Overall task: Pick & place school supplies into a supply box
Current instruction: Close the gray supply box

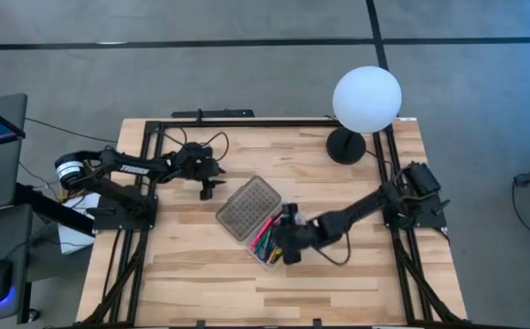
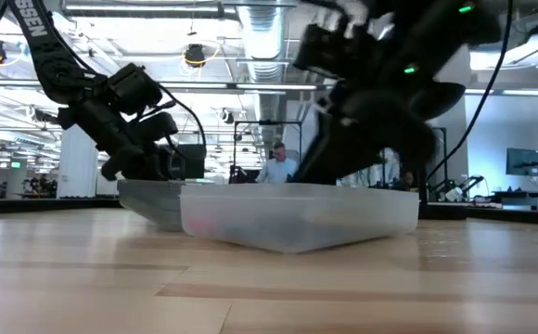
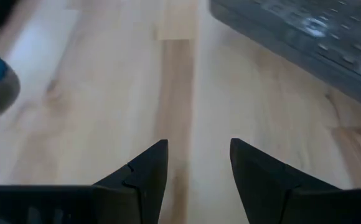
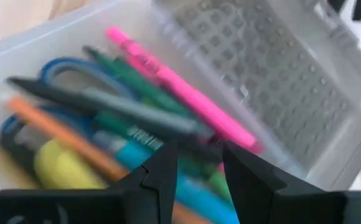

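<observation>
1 supply box (image 1: 247, 212), 1 scissors (image 4: 62, 68), approx 7 pens/markers inside.

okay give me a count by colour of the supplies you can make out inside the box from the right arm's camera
Inside the supply box, as far as the right wrist view shows:
Pink marker: 1
Green pens: 2
Dark grey pen: 1
Orange pencil: 1
Yellow marker: 1
Light blue marker: 1
Blue-handled scissors: 1
Total: 8; others may lie hidden underneath.

left hand (image 3: 196, 165) parted, low; right hand (image 4: 199, 168) parted, reaching down.
</observation>
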